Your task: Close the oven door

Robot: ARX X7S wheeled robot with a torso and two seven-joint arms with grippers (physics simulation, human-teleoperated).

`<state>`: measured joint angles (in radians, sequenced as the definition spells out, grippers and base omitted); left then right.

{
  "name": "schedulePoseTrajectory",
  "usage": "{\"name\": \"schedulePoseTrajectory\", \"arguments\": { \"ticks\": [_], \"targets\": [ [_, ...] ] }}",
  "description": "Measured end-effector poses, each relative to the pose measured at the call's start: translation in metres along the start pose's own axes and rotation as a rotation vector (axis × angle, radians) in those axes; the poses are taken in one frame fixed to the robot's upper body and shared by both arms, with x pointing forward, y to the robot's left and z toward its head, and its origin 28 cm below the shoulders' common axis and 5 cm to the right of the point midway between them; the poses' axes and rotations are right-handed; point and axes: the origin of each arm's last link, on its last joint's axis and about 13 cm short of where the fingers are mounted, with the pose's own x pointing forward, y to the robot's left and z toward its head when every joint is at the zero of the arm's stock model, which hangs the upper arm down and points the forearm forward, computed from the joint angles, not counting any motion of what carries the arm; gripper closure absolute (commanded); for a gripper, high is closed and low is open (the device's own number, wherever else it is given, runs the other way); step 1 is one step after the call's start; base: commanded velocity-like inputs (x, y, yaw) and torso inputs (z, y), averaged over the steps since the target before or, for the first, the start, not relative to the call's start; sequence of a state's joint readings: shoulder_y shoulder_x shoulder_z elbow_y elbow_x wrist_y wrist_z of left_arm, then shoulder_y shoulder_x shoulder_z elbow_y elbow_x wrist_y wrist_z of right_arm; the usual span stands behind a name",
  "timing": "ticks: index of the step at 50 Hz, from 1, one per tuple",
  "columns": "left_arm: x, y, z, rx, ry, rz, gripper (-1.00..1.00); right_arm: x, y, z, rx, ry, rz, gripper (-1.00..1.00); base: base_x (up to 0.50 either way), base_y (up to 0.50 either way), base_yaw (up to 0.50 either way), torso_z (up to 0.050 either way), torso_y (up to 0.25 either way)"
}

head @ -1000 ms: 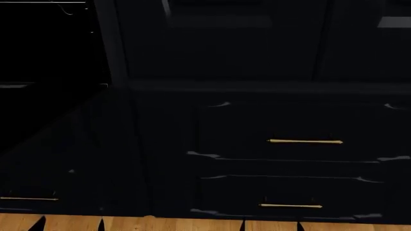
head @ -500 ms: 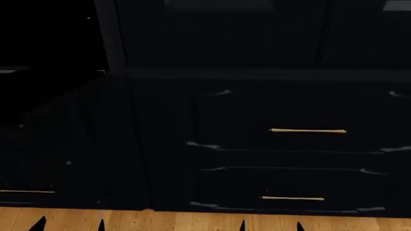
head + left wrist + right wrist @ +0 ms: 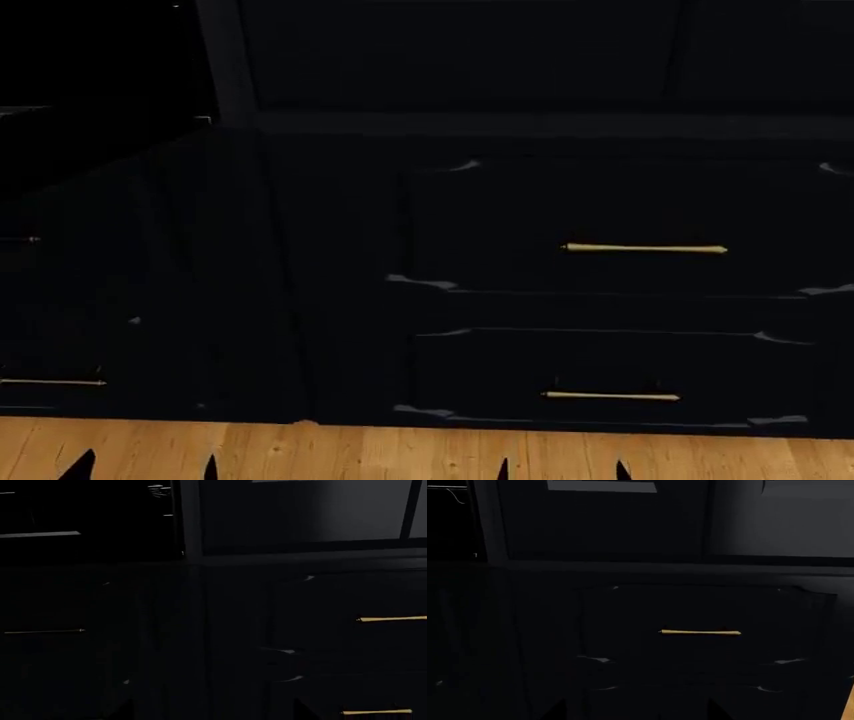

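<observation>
The oven door shows only as a thin pale grey edge strip below the black oven opening, lying open and seen almost edge-on. In the head view the same strip is faint at the far left. Only the dark fingertips of my left gripper show, over the floor, spread apart with nothing between them. My right gripper stands open the same way, in front of the drawers. Both grippers are well below and short of the door. In the wrist views the left gripper and right gripper face the dark cabinet front.
Two dark drawer fronts with brass bar handles, the upper and the lower, fill the right. Another brass handle sits low at the left. A dark vertical post borders the oven. Wooden floor runs along the bottom.
In the head view the cabinet front and drawer handles have slid upward and more wooden floor shows. The fingertips stay in the same places, still spread.
</observation>
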<state>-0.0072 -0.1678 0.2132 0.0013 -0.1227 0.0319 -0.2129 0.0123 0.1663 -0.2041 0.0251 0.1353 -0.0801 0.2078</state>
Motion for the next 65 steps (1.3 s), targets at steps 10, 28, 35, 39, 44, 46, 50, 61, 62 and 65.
{"name": "schedulePoseTrajectory", "arguments": {
  "ticks": [10, 28, 35, 39, 44, 46, 50, 61, 62, 65],
  "targets": [
    [-0.0005, -0.0004, 0.0004, -0.011, -0.014, 0.002, -1.00, -0.0004, -0.0006, 0.0003, -0.010, -0.002, -0.004, -1.00, 0.00, 0.10, 0.00, -0.005, 0.000],
    [0.0002, -0.0001, -0.0001, -0.009, -0.011, 0.004, -1.00, -0.0003, 0.0004, -0.0005, -0.019, -0.002, 0.001, -1.00, 0.00, 0.40, 0.00, 0.000, 0.000],
    [0.0006, -0.0002, -0.0004, -0.007, -0.004, 0.006, -1.00, -0.0004, 0.0004, -0.0004, -0.019, -0.002, 0.003, -1.00, 0.00, 0.40, 0.00, 0.000, 0.000],
    [0.0008, -0.0002, -0.0005, -0.006, -0.002, 0.009, -1.00, -0.0004, 0.0003, -0.0004, -0.018, 0.000, 0.002, -1.00, 0.00, 0.41, 0.00, 0.000, 0.000],
    [0.0011, 0.0000, -0.0003, -0.008, -0.003, 0.014, -1.00, -0.0003, 0.0002, -0.0007, -0.016, 0.001, 0.002, -1.00, 0.00, 0.40, 0.00, 0.000, 0.000],
    [0.0013, 0.0001, -0.0004, -0.009, -0.002, 0.016, -1.00, -0.0003, 0.0002, -0.0007, -0.016, 0.000, 0.002, -1.00, 0.00, 0.40, 0.00, 0.000, 0.000],
    [0.0013, 0.0005, 0.0000, -0.012, -0.003, 0.023, -1.00, -0.0004, 0.0002, -0.0007, -0.017, 0.000, 0.003, -1.00, 0.00, 0.40, 0.00, 0.000, 0.000],
    [0.0025, 0.0004, -0.0005, -0.014, 0.005, 0.025, -1.00, -0.0001, 0.0004, -0.0011, -0.018, 0.005, 0.008, -1.00, 0.00, 0.41, 0.00, 0.000, 0.000],
    [0.0025, 0.0003, -0.0006, -0.013, 0.006, 0.024, -1.00, 0.0000, 0.0005, -0.0011, -0.018, 0.005, 0.008, -1.00, 0.00, 0.40, 0.00, 0.000, 0.000],
    [0.0027, 0.0002, -0.0007, -0.012, 0.008, 0.023, -1.00, 0.0002, 0.0006, -0.0012, -0.018, 0.006, 0.008, -1.00, 0.00, 0.40, 0.00, 0.000, 0.000]
  ]
}}
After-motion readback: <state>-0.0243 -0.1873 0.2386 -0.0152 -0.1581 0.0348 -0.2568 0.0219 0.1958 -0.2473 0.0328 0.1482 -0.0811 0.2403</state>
